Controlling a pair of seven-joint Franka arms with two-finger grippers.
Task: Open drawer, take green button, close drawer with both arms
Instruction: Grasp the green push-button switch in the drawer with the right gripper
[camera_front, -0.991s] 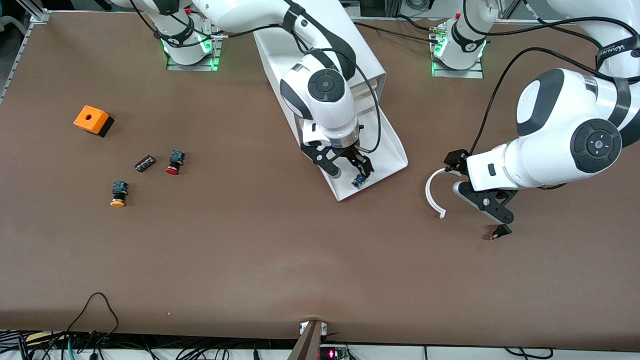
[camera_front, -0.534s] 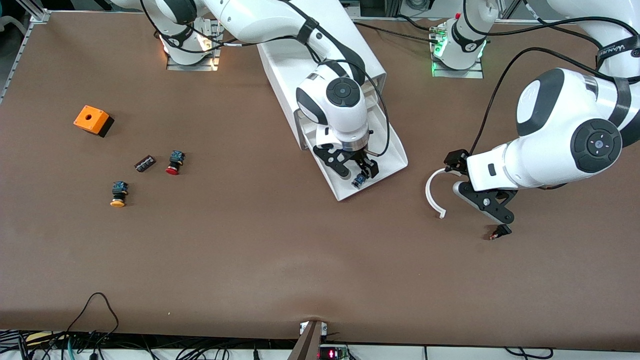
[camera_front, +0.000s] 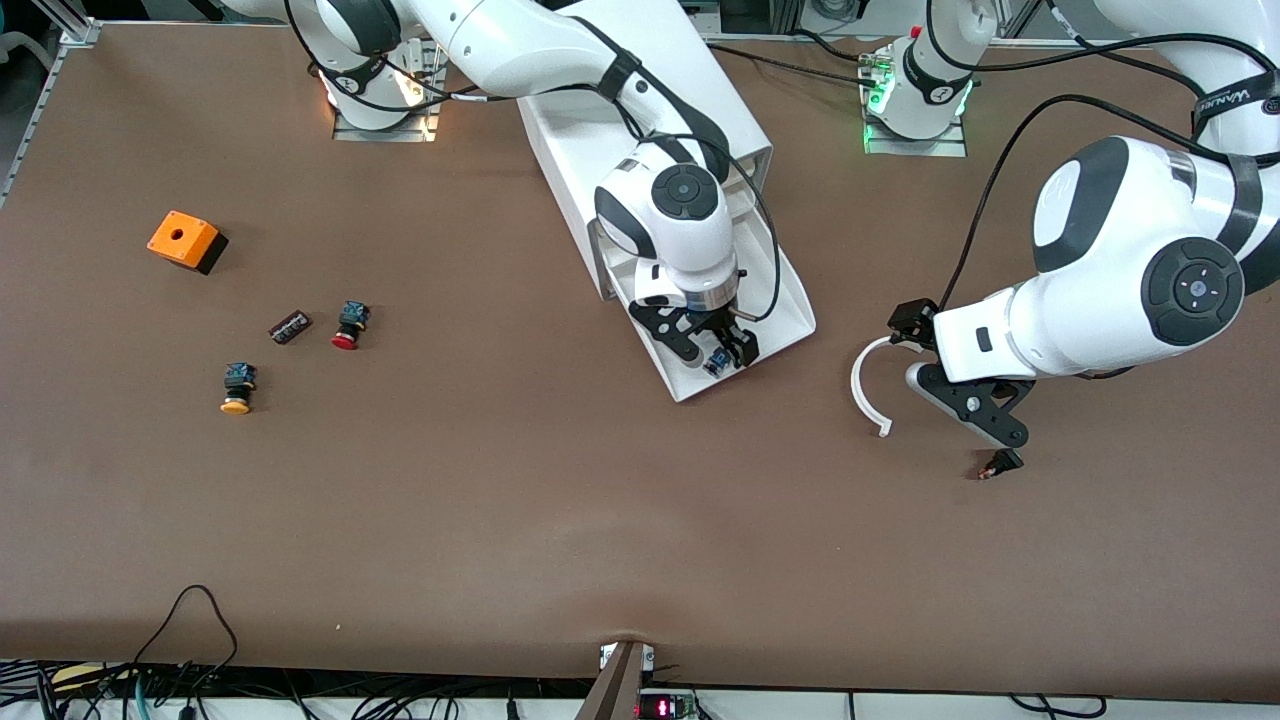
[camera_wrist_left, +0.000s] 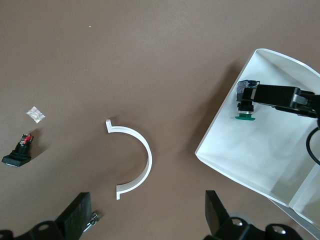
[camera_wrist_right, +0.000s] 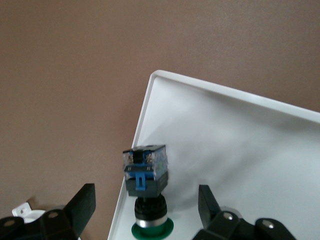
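Observation:
The bottom drawer (camera_front: 785, 300) is pulled out of the white cabinet (camera_front: 640, 70). The green-capped button (camera_front: 716, 361) lies in the drawer's front corner; it also shows in the right wrist view (camera_wrist_right: 147, 190) and the left wrist view (camera_wrist_left: 246, 102). My right gripper (camera_front: 717, 354) is down in the drawer, open, with one finger on each side of the button (camera_wrist_right: 147, 212) and a gap to both. My left gripper (camera_front: 965, 408) is open and empty, waiting over the table toward the left arm's end, beside a white curved piece (camera_wrist_left: 142, 155).
An orange box (camera_front: 185, 240), a red-capped button (camera_front: 348, 325), an orange-capped button (camera_front: 237, 388) and a small dark block (camera_front: 289, 327) lie toward the right arm's end. The white curved piece (camera_front: 866, 385) and a small dark part (camera_front: 997, 465) lie by the left gripper.
My right gripper has come down into the drawer, and its open fingers now straddle the button. The left arm has not moved.

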